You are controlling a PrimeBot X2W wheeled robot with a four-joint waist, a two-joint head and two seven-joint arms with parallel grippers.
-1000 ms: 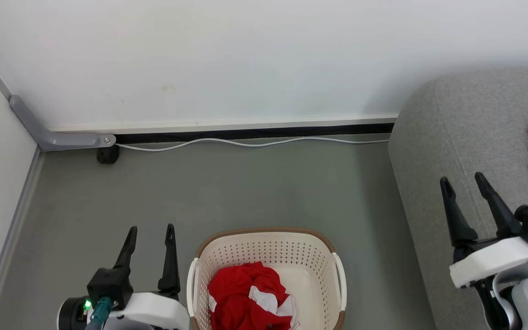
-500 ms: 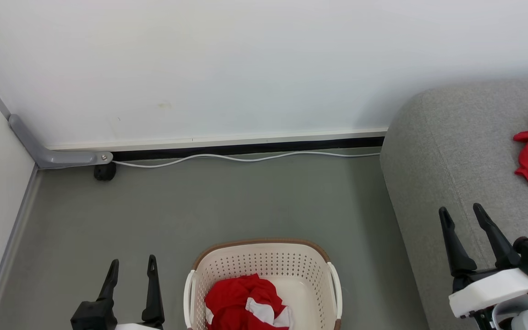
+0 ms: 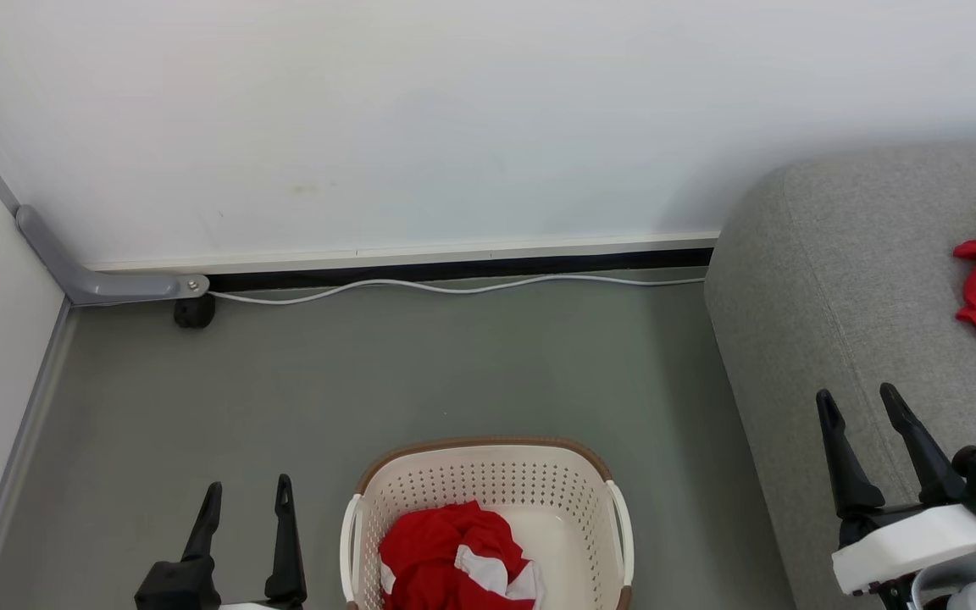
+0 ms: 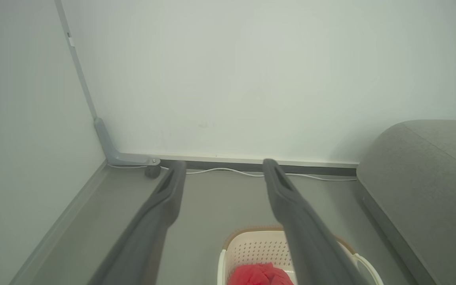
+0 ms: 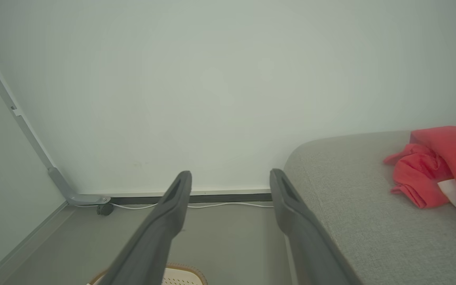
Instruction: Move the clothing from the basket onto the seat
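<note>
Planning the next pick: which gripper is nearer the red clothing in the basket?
Left. The left gripper sits just left of the basket holding the clothing; the right gripper is farther right, by the seat.

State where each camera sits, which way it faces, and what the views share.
Head view: on the head, looking forward and down at the basket with the clothing and the seat; left gripper and right gripper show, open.
Left wrist view: on the left wrist, facing the wall over the basket; its own fingers rise from below.
Right wrist view: on the right wrist, facing the wall and the seat's end; its own fingers show.
Shared: both wrist views show the white cable.
</note>
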